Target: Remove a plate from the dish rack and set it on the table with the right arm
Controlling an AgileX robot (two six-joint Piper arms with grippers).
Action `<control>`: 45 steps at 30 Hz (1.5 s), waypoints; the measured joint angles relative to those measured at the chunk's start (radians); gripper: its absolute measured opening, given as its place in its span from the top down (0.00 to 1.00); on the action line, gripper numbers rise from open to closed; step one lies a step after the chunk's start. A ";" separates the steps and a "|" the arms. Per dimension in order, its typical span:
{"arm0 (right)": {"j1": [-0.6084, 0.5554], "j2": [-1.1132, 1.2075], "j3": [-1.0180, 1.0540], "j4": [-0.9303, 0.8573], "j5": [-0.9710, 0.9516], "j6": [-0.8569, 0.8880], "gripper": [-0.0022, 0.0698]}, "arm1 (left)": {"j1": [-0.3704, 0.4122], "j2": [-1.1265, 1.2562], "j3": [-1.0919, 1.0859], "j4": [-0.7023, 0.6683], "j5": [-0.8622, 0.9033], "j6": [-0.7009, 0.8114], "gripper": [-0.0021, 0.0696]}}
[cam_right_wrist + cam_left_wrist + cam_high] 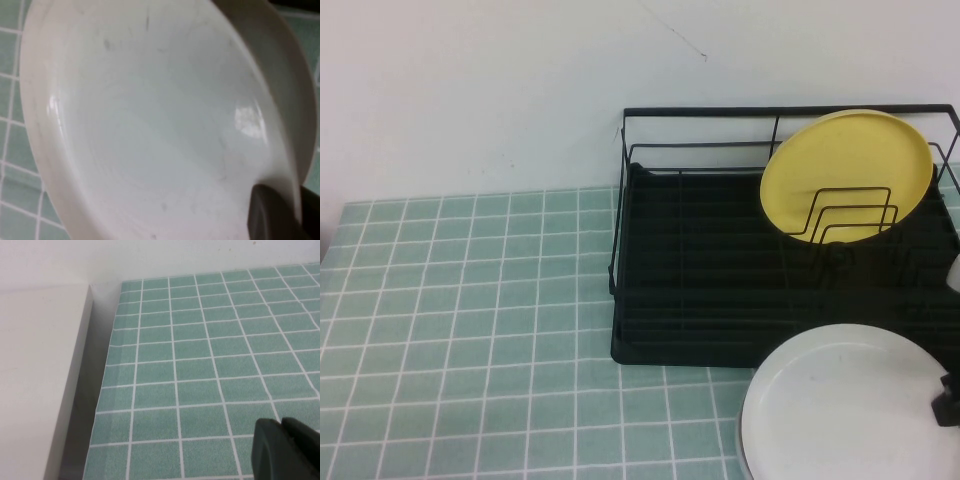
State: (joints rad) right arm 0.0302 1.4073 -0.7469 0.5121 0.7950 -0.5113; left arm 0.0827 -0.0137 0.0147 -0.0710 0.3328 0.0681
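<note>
The white plate (845,405) is held over the tiled table (470,320) in front of the black dish rack (720,290), at the near right. My right gripper (948,398) is shut on the plate's right rim; only its black tip shows at the frame edge. In the right wrist view the plate (150,125) fills the picture, with one finger (272,215) on its inner face and the rim between the jaws. My left gripper (282,426) is out of the high view; in its wrist view it hangs shut and empty over the tiles near the table's left edge.
A yellow plate (847,172) stands upright in the rack's wire dividers at the back right. A white wall runs behind the table. A white surface (40,380) lies beside the table's left edge.
</note>
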 joint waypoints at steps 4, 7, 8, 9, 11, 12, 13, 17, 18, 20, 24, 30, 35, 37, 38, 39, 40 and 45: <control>0.000 0.059 0.000 0.002 -0.038 -0.010 0.90 | 0.000 0.000 0.000 0.000 0.000 0.000 0.98; 0.000 0.091 0.000 0.009 -0.058 -0.015 0.90 | 0.000 0.000 0.000 0.000 0.000 0.000 0.98; 0.000 0.098 0.000 0.010 -0.061 -0.016 0.90 | 0.000 0.000 0.000 0.000 0.000 0.000 0.98; 0.000 0.103 0.000 0.011 -0.065 -0.018 0.91 | 0.000 0.000 0.000 0.000 0.000 0.002 0.98; 0.000 0.107 0.000 0.013 -0.069 -0.029 0.91 | 0.000 0.000 0.000 0.000 0.000 0.002 0.98; 0.000 0.108 0.000 0.015 -0.069 -0.035 0.90 | 0.000 0.000 0.000 0.000 0.000 0.002 0.98; 0.000 0.108 0.000 0.017 -0.069 -0.038 0.90 | 0.000 0.000 0.000 0.000 0.000 0.002 0.98; 0.000 0.109 0.000 0.017 -0.067 -0.049 0.80 | 0.000 0.000 0.000 0.000 0.000 0.002 0.98; 0.000 0.109 0.000 0.017 -0.065 -0.049 0.74 | 0.000 0.000 0.000 0.000 0.000 0.002 0.98; 0.000 0.109 0.000 0.011 -0.061 -0.049 0.63 | 0.000 0.000 0.000 0.000 0.000 0.002 0.98; 0.000 0.109 -0.006 -0.020 -0.050 -0.028 0.52 | 0.000 0.000 0.000 0.000 0.000 0.002 0.98; 0.000 0.109 -0.090 -0.177 0.062 0.121 0.50 | 0.000 0.000 0.000 0.000 0.000 0.002 0.98; 0.000 0.070 -0.131 -0.243 0.159 0.163 0.64 | 0.000 0.000 0.000 0.000 0.000 0.002 0.98; 0.000 0.028 -0.129 -0.248 0.171 0.167 0.76 | 0.000 0.000 0.000 0.000 0.000 0.002 0.98; 0.000 0.001 -0.124 -0.250 0.174 0.169 0.83 | 0.000 0.000 0.000 0.000 0.000 0.002 0.98; 0.000 -0.030 -0.114 -0.250 0.176 0.169 0.88 | 0.000 0.000 0.000 0.000 0.000 0.002 0.98; 0.000 -0.062 -0.101 -0.250 0.179 0.169 0.91 | 0.000 0.000 0.000 0.000 0.000 0.002 0.98; 0.000 -0.236 -0.016 -0.250 0.185 0.169 0.96 | 0.000 0.000 0.000 0.000 0.000 0.000 0.98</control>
State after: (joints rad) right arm 0.0302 1.1714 -0.7629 0.2621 0.9804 -0.3425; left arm 0.0827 -0.0137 0.0147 -0.0710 0.3328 0.0684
